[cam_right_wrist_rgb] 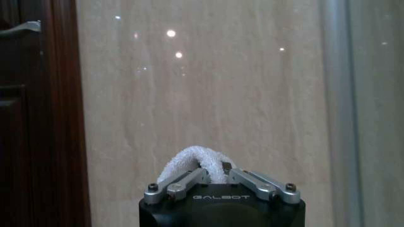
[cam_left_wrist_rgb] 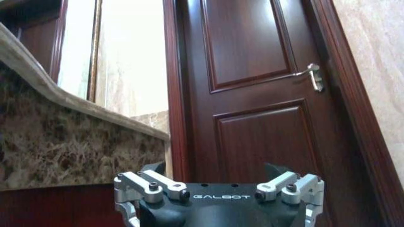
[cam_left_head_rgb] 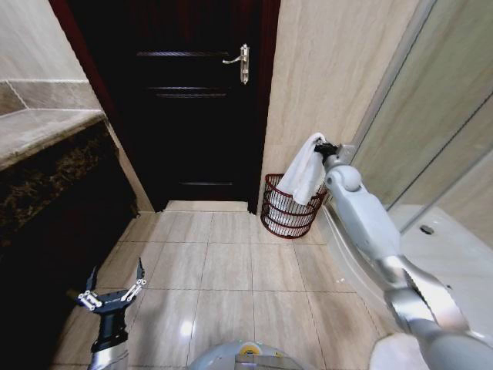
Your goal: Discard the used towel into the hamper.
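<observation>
Towel: the white towel [cam_left_head_rgb: 303,176] hangs from the right gripper [cam_left_head_rgb: 323,148], draped down over the far rim of the hamper, its lower end inside or just at the opening; which of the two cannot be told.
Handling: judged light, soft and limp, terry-looped. It will fold and trail rather than keep shape, and a loose corner may catch on the wire rim. A bunched fold near the top edge is the sound place to grip.
Right jaws: closed narrow on a bunched fold of towel [cam_right_wrist_rgb: 192,163], which bulges up between them in the right wrist view.
Hamper: the dark reddish wire hamper [cam_left_head_rgb: 286,222] stands on the tiled floor [cam_left_head_rgb: 231,270] in the corner between the dark wooden door [cam_left_head_rgb: 185,108] and the beige wall [cam_left_head_rgb: 331,69].
Progress: judged near release; towel not yet free of the grip.
Left gripper: the left gripper [cam_left_head_rgb: 113,291] is parked low beside the marble vanity [cam_left_head_rgb: 46,131], jaws spread wide, holding nothing.
</observation>
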Motion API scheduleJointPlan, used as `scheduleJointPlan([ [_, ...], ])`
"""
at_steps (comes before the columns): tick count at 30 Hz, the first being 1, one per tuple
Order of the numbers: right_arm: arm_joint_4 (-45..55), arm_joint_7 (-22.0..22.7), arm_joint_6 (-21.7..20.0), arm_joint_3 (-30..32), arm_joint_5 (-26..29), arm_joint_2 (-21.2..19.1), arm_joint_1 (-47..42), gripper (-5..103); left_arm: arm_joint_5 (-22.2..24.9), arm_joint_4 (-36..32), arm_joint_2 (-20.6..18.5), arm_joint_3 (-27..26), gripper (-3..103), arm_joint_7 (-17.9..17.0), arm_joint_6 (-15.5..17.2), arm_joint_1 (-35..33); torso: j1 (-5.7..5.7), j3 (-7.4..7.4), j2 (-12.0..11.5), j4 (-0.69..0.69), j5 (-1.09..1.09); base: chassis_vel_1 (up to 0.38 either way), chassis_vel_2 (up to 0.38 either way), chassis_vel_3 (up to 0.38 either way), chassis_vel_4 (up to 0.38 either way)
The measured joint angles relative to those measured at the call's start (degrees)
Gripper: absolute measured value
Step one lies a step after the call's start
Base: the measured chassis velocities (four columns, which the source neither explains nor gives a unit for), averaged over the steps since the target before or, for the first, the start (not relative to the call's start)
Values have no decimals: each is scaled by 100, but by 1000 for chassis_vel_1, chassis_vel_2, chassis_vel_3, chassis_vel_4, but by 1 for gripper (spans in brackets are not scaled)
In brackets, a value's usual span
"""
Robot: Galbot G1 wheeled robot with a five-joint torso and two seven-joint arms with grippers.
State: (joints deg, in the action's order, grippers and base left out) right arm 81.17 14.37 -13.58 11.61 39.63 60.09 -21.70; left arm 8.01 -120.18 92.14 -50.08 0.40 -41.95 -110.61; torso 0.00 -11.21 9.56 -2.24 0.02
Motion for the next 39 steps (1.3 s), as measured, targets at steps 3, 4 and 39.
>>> scheduleJointPlan([
  [3,90,-12,25,112,8,-55,-170,2,-8,-1,0,13,100,26,6,7,0,-2,3,-2,-1,0,0,0,0],
  [4,175,-15,31,187,15,-80,-296,2,-12,-3,0,15,100,36,10,9,0,-3,4,-3,-2,0,0,0,0],
  [39,916,-306,201,651,-406,-165,-1210,2,-261,-35,0,98,100,149,283,298,0,-14,18,-2,-2,-56,56,48,-54],
])
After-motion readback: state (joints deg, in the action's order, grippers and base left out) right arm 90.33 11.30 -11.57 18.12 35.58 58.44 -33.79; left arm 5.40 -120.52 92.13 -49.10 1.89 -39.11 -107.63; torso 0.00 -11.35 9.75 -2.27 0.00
